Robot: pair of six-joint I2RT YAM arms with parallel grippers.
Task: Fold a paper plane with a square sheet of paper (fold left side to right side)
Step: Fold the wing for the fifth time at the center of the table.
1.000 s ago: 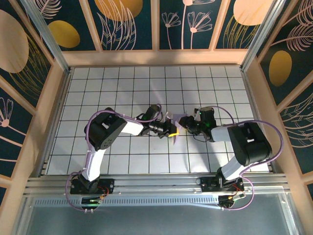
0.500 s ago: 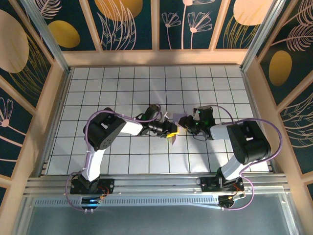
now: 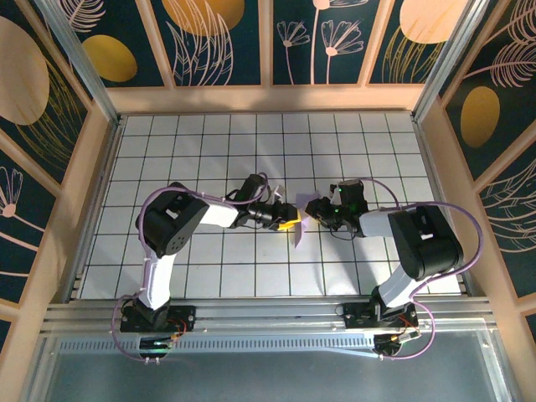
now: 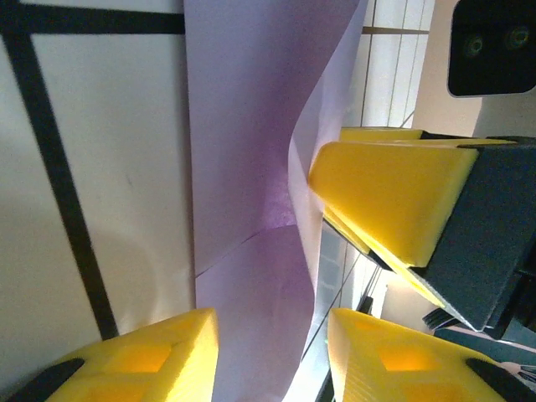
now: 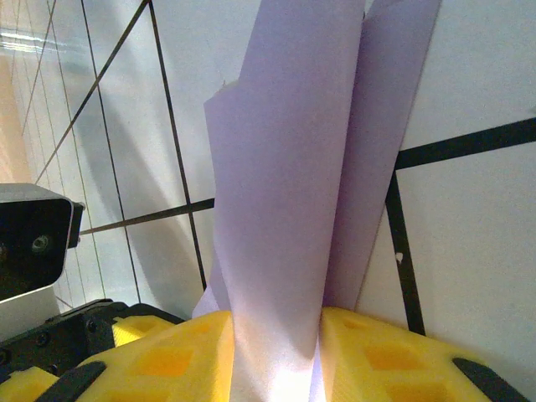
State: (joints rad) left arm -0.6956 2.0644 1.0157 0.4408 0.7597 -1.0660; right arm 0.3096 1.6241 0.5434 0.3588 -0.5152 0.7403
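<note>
Paper plane (image 5: 285, 167) in right gripper (image 5: 276, 339), long axis seemingly near-far.

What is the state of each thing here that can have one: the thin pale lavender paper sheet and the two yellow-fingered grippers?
thin pale lavender paper sheet: folded lengthwise into overlapping layers, bowed rather than flat, not yet a finished plane.
left gripper: open, with the paper passing loosely between its fingers.
right gripper: part open, with the paper between its fingers.
</note>
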